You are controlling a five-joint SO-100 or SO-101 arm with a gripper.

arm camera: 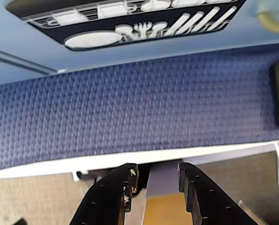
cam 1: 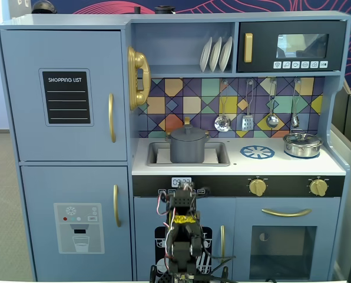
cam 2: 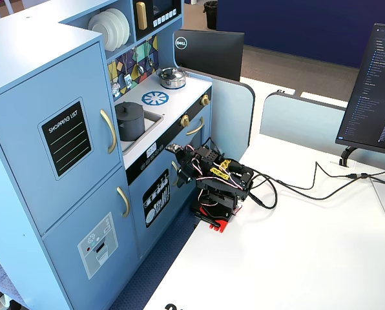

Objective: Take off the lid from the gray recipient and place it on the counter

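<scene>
Lid [cam 1: 188,134] sits on the gray recipient [cam 1: 188,151] in the counter's [cam 1: 264,165] sink, pot base hidden by sink rim; arm folded low, fingers [arm camera: 128,185] apart, gripping nothing.

A pale-blue toy kitchen [cam 2: 44,129] with a chalkboard shopping list [cam 1: 66,97] stands against a white desk [cam 2: 296,258] in a bright office, where a Dell monitor [cam 2: 208,51] and a second screen [cam 2: 376,90] sit above blue carpet [arm camera: 139,108] and grey partitions [cam 2: 296,119].
</scene>
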